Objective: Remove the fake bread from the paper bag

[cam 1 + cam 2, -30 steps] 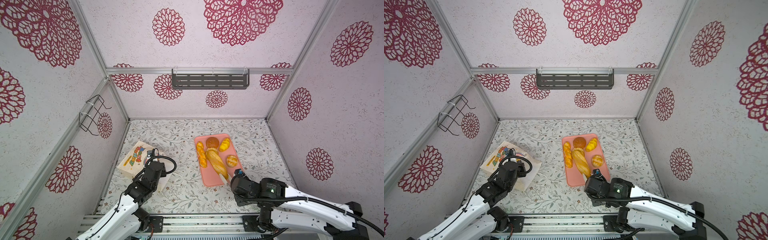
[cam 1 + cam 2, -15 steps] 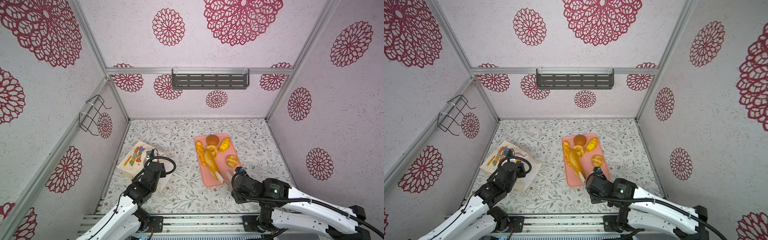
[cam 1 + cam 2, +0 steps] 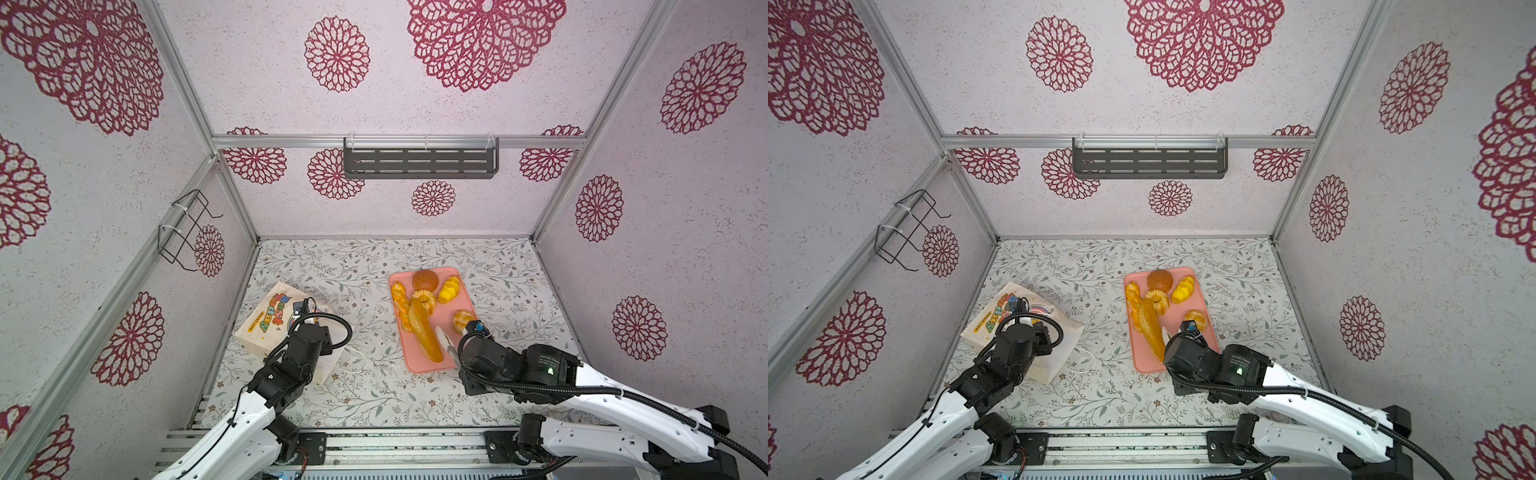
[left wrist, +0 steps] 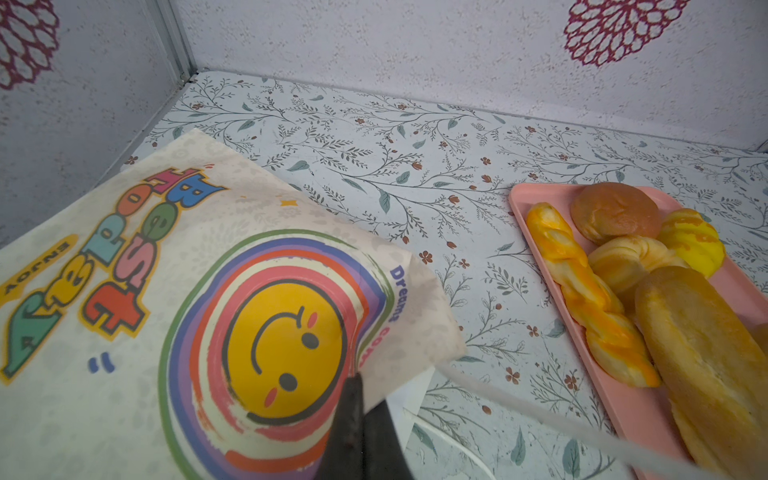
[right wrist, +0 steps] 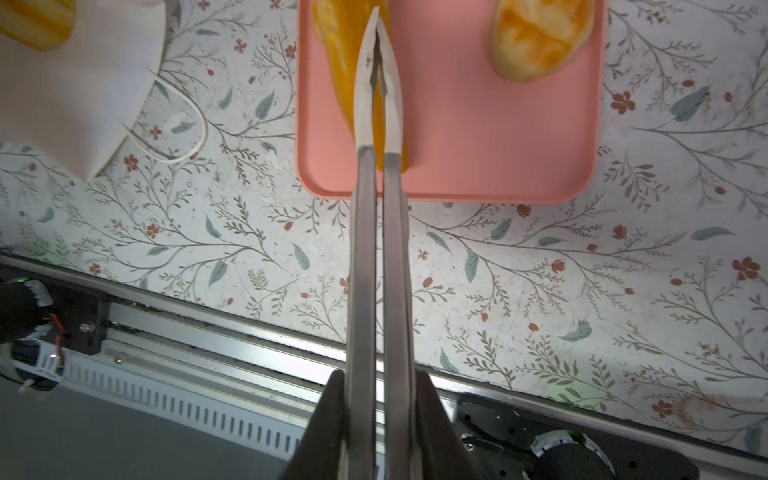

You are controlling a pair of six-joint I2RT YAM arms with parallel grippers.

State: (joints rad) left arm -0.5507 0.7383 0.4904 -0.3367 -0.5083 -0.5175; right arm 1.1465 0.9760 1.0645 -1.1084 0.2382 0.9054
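Pink tray (image 3: 413,365), right of centre on the floral tabletop (image 3: 357,270), bearing six pieces of the fake bread (image 3: 422,328). These are the long loaf (image 3: 1152,328), the ring cake (image 3: 424,297) touching its far end, the braided stick (image 3: 400,300) at left, the brown bun (image 3: 425,280) at the far edge, and the yellow roll (image 3: 449,289) and small bun (image 3: 462,322) at right. The paper bag (image 3: 272,320) lies on its side at left, lettered face up. Left gripper (image 4: 360,419): closed, pinching the bag's mouth edge. Right gripper (image 5: 377,37): holding tongs, their tips pressed together, empty, over the loaf's near end.
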